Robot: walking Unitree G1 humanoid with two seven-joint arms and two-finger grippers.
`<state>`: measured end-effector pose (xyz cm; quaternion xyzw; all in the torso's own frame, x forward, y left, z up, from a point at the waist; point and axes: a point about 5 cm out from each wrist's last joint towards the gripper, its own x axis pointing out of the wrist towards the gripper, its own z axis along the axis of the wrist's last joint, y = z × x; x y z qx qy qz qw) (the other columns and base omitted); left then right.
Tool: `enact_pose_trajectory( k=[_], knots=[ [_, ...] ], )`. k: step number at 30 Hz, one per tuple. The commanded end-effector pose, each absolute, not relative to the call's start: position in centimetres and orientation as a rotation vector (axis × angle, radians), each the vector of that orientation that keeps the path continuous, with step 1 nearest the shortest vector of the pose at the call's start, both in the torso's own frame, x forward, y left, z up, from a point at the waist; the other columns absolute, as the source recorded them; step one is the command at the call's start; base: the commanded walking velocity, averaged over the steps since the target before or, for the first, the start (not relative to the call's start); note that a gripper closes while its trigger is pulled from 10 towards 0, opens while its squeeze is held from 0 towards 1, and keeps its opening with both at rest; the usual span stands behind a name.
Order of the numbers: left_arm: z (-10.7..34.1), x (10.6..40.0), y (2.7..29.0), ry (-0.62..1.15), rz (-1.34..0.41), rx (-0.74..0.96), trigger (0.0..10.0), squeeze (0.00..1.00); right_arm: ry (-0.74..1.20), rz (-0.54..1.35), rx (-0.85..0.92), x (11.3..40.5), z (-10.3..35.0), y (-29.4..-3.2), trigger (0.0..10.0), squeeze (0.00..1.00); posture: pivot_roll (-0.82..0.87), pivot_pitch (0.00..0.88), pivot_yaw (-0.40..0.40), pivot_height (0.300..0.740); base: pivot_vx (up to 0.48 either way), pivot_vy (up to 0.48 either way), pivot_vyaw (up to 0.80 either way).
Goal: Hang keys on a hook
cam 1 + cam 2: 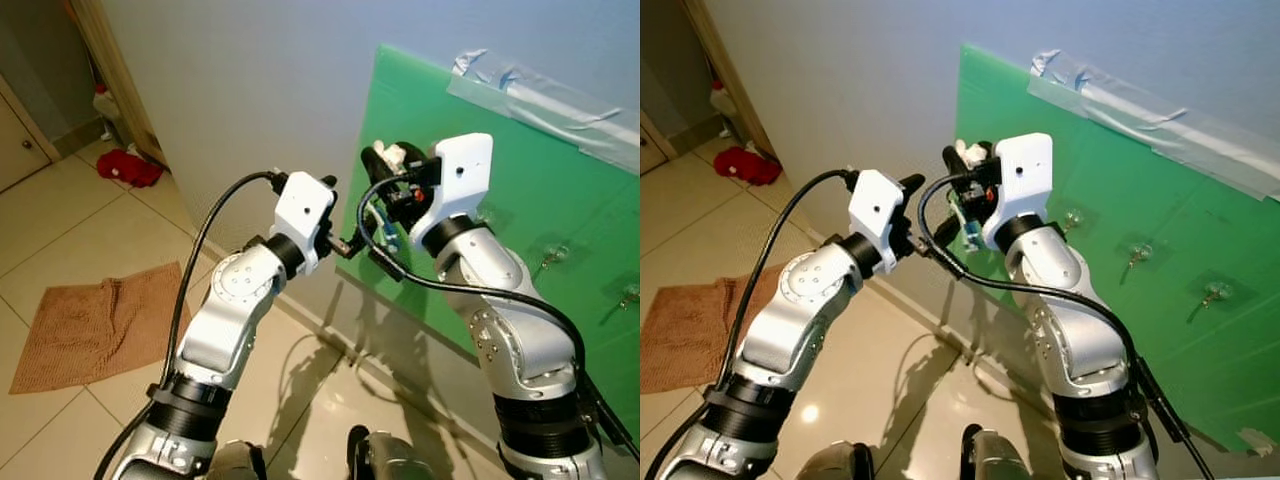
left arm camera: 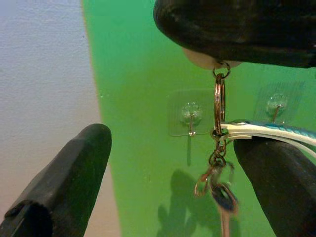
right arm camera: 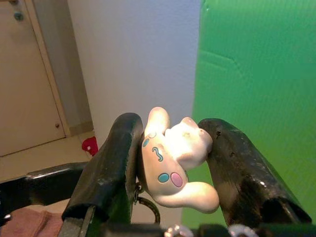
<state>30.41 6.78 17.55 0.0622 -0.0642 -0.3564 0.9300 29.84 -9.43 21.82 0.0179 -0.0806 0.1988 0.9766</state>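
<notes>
Green wall board (image 1: 1200,340), clear adhesive hook (image 2: 190,114) just beyond hanging key ring (image 2: 218,98); right tool (image 3: 173,163) clamped on white charm (image 3: 175,163), left tool (image 2: 173,182) apart, flanking keys (image 2: 219,190).

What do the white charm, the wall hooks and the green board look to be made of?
White charm in the right claw: smooth matte rubber or vinyl, probably, with painted spots. Hook: thin metal on a clear glossy adhesive pad. Green board: likely plastic sheet, flat with a slight sheen.

Glossy white plastic figurine (image 3: 177,165) with pastel spots, on a thin metal key ring (image 2: 218,102). Smooth matt green board (image 1: 560,190), clear plastic adhesive hook (image 2: 190,114) (metal prong). Shiny floor tiles (image 1: 90,240), rough brown cloth mat (image 1: 95,318), matt black rubbery fingers (image 3: 111,163).
</notes>
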Motion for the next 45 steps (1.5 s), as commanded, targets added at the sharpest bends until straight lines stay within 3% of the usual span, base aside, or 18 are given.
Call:
enact_pose_trajectory(
  k=[1,22,45],
  knots=[
    [17.8,30.1,6.8,-0.136,-0.735,0.123,10.0,0.0,-0.192,0.398,0.027,30.2,22.3,-9.4,0.0,0.0,-0.08,0.124,-0.028,0.74,0.0,0.0,0.0],
    [17.4,29.9,8.5,-0.103,-0.683,0.168,10.0,0.0,-0.229,0.374,-0.035,31.7,21.4,-9.8,0.0,0.0,-0.06,0.137,-0.034,0.74,0.0,0.0,0.0],
    [17.5,30.8,6.6,-0.107,-0.717,0.121,10.0,0.0,-0.342,0.387,0.003,31.8,25.4,-8.6,0.0,0.0,-0.11,0.136,-0.03,0.74,0.0,0.0,0.0]
  ],
)
